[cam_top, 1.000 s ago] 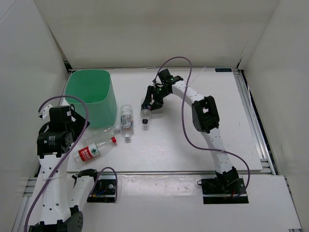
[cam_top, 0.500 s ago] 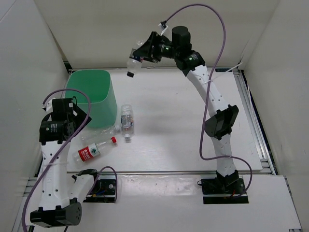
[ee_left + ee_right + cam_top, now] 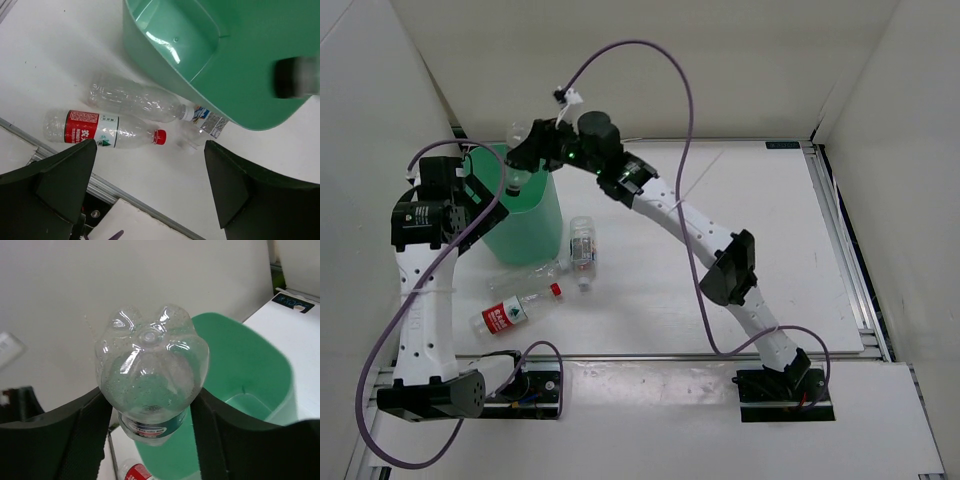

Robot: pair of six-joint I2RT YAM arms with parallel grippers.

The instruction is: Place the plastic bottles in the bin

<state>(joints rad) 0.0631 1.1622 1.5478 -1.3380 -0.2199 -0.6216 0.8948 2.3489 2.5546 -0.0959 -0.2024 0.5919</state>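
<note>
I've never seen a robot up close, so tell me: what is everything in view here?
bin: one, mint green, table's rear left
held bottle: one, clear with dark cap, over the bin
red bottle: one, clear, red label and cap, lying front left
plain bottle: one, clear, lying between bin and red bottle
fourth bottle: one, clear, lying right of the bin
table: one, white, under everything
arms: two, white and black, near edge
left gripper: one, black, open, above the lying bottles
right gripper: one, black, shut on the held bottle
</note>
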